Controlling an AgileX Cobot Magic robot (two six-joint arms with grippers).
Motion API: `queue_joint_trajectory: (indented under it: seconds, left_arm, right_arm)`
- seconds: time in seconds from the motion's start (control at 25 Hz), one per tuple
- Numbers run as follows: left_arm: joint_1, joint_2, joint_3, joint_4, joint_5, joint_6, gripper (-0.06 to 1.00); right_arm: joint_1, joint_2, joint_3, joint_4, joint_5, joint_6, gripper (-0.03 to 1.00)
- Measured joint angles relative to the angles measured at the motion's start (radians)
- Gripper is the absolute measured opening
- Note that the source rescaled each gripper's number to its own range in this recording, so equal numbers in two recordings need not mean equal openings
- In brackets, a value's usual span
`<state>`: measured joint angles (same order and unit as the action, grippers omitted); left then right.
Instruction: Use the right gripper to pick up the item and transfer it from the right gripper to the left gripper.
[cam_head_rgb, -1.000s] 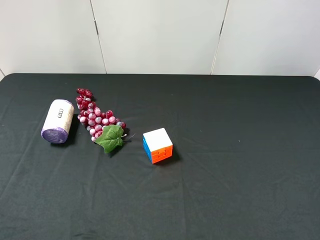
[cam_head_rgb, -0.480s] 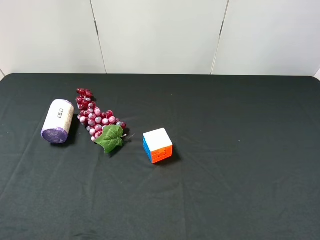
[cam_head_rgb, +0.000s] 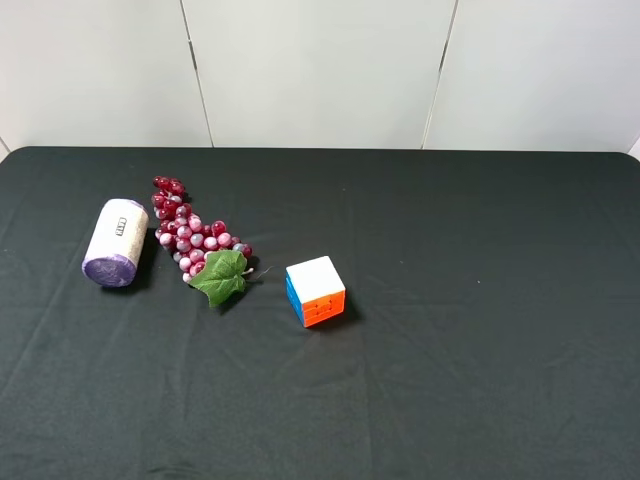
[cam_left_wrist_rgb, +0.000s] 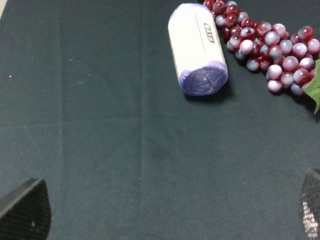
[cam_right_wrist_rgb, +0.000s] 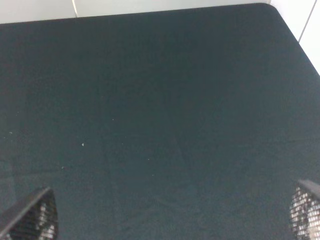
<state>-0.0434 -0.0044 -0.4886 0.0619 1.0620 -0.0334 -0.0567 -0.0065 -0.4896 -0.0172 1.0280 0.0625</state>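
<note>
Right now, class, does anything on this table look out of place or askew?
Only the canister: it lies tipped on its side, one purple end facing the camera, beside the grape bunch. The puzzle cube sits flat; nothing looks spilled or damaged.

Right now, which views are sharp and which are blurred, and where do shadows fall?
Exterior high view: sharp, even light, small soft shadows beside the cream-labelled purple-ended canister and the white-orange-blue puzzle cube. Left wrist view: canister crisp, black fingers blurred at the corners. Right wrist view: soft, only the dark cloth-covered table and blurred fingers.
</note>
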Motion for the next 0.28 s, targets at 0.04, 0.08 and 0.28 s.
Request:
queue_joint_trajectory:
  seconds: [0.04, 0.08, 0.28]
  left_arm:
    - [0.0, 0.0, 0.0, 0.0, 0.0, 0.0, 0.99]
    - [0.0, 0.0, 0.0, 0.0, 0.0, 0.0, 0.99]
    - [0.0, 0.0, 0.0, 0.0, 0.0, 0.0, 0.99]
  right_arm:
    - [0.0, 0.0, 0.0, 0.0, 0.0, 0.0, 0.99]
    - [0.0, 0.0, 0.0, 0.0, 0.0, 0.0, 0.99]
    - [0.0, 0.0, 0.0, 0.0, 0.0, 0.0, 0.99]
